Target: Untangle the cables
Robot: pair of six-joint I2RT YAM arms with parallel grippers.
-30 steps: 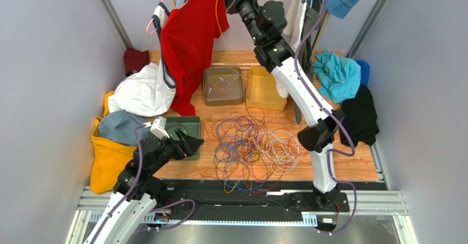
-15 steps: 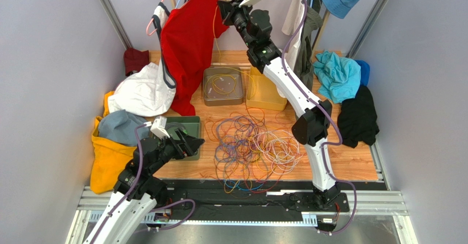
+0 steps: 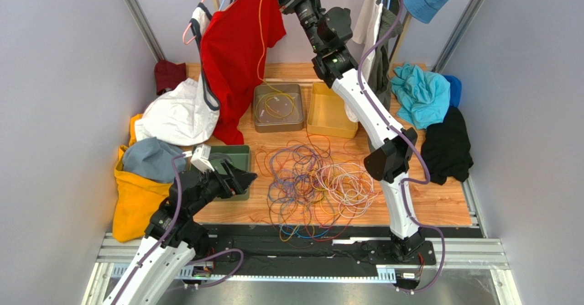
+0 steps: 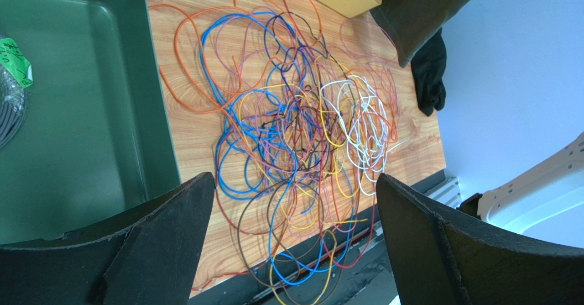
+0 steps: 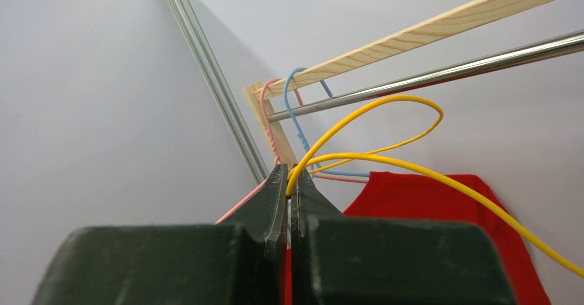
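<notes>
The right gripper (image 5: 288, 182) is pinched fully closed on a yellow cable (image 5: 411, 166), held high beside the clothes rail (image 5: 480, 64) (presumably so the wire's length hangs free of the heap). From there the wire drops past the red shirt (image 3: 236, 45) toward the grey bin (image 3: 262, 121), where a yellow coil lies. The left gripper (image 4: 291, 182) hovers empty, jaws spread wide, over the green tray's right edge beside the tangled cables (image 3: 315, 182), likely ready to steady them.

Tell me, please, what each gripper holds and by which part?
The right gripper pinches a thin yellow cable at the base of a loop; the open left gripper holds nothing.
</notes>
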